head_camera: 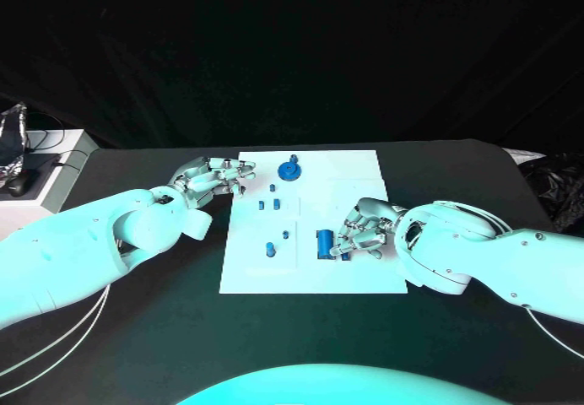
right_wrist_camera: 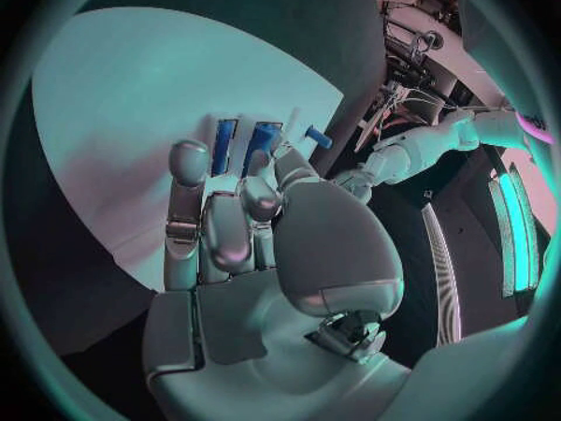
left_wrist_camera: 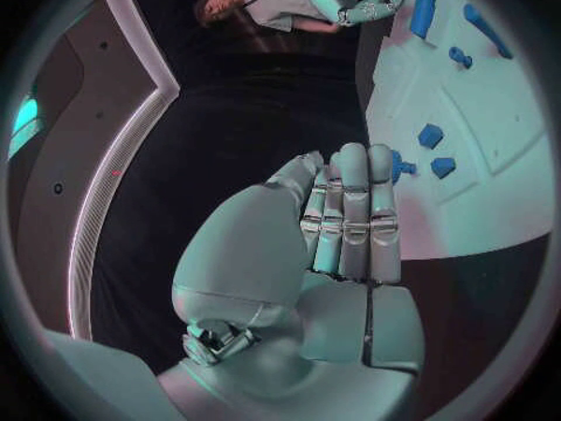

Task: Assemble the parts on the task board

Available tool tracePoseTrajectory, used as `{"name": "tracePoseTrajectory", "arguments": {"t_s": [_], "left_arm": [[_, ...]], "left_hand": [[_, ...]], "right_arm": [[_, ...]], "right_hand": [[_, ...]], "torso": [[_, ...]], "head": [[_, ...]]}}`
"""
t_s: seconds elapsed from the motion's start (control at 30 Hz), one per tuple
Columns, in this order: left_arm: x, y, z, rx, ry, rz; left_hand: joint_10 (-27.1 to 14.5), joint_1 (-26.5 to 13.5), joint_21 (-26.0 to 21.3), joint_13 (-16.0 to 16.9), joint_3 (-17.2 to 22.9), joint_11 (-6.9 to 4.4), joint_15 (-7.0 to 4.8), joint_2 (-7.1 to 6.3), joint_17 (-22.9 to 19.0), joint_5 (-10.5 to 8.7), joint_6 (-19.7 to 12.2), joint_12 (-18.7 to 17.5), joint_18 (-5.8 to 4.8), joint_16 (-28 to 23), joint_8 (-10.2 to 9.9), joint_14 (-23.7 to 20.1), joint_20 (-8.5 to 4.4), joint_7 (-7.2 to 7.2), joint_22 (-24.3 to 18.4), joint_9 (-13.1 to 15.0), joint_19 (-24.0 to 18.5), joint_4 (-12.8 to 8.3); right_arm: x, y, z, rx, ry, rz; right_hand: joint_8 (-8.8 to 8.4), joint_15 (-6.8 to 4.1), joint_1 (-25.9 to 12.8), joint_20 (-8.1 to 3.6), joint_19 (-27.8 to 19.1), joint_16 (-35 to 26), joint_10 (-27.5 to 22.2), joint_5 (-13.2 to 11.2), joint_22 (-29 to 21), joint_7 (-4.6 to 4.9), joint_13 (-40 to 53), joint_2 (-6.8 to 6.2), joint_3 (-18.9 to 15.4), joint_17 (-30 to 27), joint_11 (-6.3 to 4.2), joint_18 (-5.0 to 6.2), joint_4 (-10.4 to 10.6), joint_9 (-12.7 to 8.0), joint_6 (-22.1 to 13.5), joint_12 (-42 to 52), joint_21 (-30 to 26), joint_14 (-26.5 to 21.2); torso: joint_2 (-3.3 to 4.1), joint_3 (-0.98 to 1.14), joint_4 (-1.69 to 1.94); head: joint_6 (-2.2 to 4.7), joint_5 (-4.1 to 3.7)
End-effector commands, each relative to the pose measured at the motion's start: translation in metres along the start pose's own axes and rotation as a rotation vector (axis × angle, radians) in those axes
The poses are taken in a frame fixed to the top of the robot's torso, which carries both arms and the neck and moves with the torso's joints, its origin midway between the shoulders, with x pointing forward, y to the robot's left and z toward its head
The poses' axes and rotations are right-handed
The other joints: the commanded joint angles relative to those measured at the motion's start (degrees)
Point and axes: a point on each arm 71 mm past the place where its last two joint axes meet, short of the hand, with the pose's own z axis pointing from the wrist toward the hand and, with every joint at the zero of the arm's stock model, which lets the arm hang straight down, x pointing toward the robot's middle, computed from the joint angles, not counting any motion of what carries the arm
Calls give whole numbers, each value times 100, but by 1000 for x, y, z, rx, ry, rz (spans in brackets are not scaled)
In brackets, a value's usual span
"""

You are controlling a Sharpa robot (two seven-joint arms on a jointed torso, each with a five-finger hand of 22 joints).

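Black bench [head_camera: 146, 337] under a dark backdrop, white board [head_camera: 365, 181] at centre.

Left hand [head_camera: 215, 180] sits at the board's left edge, near the far corner. Wrist view shows its fingers [left_wrist_camera: 351, 220] straight and pressed side by side, thumb folded alongside, nothing in them. Palm faces across the bench toward the board; arm reaches in low from the left.

Parts on the board, left to right: small peg [head_camera: 270, 249] near the front; two small blocks [head_camera: 269, 203] mid-board; round knob [head_camera: 289, 170] standing upright at the far end; long block [head_camera: 325, 243] right of centre.

Right hand [head_camera: 365, 229] is at the long block, fingers curled above the board. Wrist view shows fingertips [right_wrist_camera: 260, 196] over the block's near end and a second blue bar [right_wrist_camera: 225, 145] just beside. Whether it pinches the block, or touches it at all, I cannot tell.

Judgement on handling: parts look like rigid moulded plastic, light, smooth, likely to skid on the board if nudged. Best taken across the long sides, at mid-length for the long block; the knob by its rim. Not fragile, but small enough to tip or roll out of a loose pinch.
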Motion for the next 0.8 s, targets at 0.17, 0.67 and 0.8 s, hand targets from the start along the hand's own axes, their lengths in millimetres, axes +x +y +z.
{"name": "tracePoseTrajectory", "arguments": {"t_s": [0.17,0.67,0.8], "left_arm": [[2,-1,0,5,20,-2],[3,0,0,5,23,-3],[3,0,1,5,24,-3]], "left_hand": [[-43,-45,-19,0,32,-5,25,20,-5,26,-41,39,2,-15,7,2,-8,2,5,9,38,-17],[-45,-41,-26,0,37,-5,25,19,-6,26,-41,40,2,-16,7,2,-9,2,10,8,42,-18],[-45,-41,-26,0,37,-5,25,19,-6,26,-41,40,2,-16,7,2,-9,2,10,8,42,-18]], "right_arm": [[2,2,-2,-23,18,-12],[7,3,0,-12,34,-39],[7,3,2,-8,19,-46]], "right_hand": [[40,-32,-6,-45,290,36,47,-40,10,-26,12,-36,-3,16,-12,-82,-6,7,4,21,38,-14],[33,-32,119,-45,289,40,46,-85,16,-28,19,-47,58,30,-13,-84,-86,-13,14,16,58,-17],[26,-33,92,-46,291,42,54,-78,21,-30,28,3,33,40,-15,-85,-132,-31,22,26,68,-14]], "torso": [[-1,0,-7],[-1,-4,-3],[-1,-2,5]], "head": [[-12,4],[-18,-5],[-22,-4]]}}
